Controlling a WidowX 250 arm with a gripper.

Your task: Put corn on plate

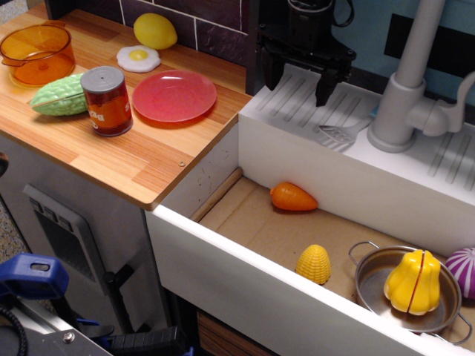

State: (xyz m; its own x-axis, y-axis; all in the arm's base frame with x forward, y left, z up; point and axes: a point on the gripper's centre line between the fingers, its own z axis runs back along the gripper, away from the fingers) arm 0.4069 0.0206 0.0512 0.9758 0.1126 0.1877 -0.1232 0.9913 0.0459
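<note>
The corn (314, 264), a small yellow dome with bumpy kernels, lies on the cardboard floor of the sink basin near its front wall. The plate (174, 96), round and pinkish-red, lies flat on the wooden counter to the left. My gripper (299, 79) is black and hangs at the top centre, above the sink's back ledge. Its two fingers are spread apart and hold nothing. It is far from both the corn and the plate.
A red can (107, 101), a green vegetable (59, 95), an orange pot (37, 52), a fried egg (138, 58) and a lemon (155, 30) are on the counter. In the sink lie an orange carrot (292, 197), a metal pot (404, 293) holding a yellow squash (413, 281), and a purple vegetable (464, 271). A grey faucet (404, 81) stands at the right.
</note>
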